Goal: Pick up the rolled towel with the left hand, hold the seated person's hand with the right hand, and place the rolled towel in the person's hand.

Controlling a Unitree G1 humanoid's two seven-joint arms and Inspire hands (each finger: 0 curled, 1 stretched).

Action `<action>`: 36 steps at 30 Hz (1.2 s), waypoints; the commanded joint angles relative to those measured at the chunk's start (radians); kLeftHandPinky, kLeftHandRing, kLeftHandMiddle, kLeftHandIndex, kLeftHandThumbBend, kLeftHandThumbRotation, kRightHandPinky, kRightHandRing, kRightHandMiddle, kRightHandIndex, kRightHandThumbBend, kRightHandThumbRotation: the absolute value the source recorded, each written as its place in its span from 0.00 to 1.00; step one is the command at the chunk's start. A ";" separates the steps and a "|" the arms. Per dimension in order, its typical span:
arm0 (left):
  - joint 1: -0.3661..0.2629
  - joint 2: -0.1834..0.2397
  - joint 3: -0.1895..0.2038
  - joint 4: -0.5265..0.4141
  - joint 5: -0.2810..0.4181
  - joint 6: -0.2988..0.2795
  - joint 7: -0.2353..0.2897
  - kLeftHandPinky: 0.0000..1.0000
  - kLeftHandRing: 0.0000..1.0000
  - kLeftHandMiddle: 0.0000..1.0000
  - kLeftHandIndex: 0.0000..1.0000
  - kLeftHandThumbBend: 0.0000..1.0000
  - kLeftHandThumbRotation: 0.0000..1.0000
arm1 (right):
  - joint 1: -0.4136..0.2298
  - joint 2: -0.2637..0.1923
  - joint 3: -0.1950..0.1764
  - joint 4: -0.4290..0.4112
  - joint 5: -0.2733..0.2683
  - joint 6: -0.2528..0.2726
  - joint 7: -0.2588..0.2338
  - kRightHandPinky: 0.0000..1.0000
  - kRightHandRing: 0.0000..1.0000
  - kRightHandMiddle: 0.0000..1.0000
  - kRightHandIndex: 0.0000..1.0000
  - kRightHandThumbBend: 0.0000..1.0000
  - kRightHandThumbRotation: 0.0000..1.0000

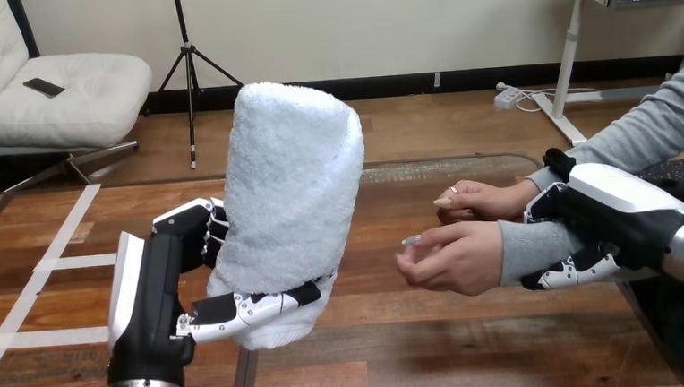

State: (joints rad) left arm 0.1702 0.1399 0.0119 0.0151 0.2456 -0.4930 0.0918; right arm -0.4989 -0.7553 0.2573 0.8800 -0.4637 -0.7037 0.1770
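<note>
Since the rolled towel (293, 187) is thick, fluffy terry cloth, it is judged light, soft and easily squashed, with a nap that is unlikely to slip. Nothing about it can break, though the roll could loosen if it were gripped at one end alone.

In the head view it is held upright at centre left of the frame, clear of the tabletop (473, 347). It is held by the left hand (160, 285), whose fingers and thumb are closed round its lower part, front and back. A hold round the lower half is judged sound, since the upper half is kept free for the person's fingers to close on.

Right of centre, the person's lower hand (454, 258) is loosely cupped, near the towel but apart from it. The right hand (608, 200) is wrapped round the grey-sleeved wrist behind it, with the white shell above and the fingers curled beneath. The person's upper hand (482, 201) is seen just above.

The towel's bottom end is partly covered by the left hand's fingers, and its far side is hidden. The cupped palm is turned away, and the firmness of the right hand's hold cannot be told.
</note>
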 commanded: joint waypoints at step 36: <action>-0.445 0.077 0.003 0.543 0.064 -0.145 0.108 0.27 0.32 0.37 0.40 0.66 0.00 | -0.077 -0.018 -0.062 -0.107 0.052 0.019 0.029 0.27 0.31 0.36 0.37 0.40 0.28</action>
State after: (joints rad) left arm -0.1140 0.1920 0.0132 0.4880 0.2995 -0.5736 0.1583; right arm -0.4988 -0.7551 0.2573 0.8416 -0.4613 -0.6808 0.2101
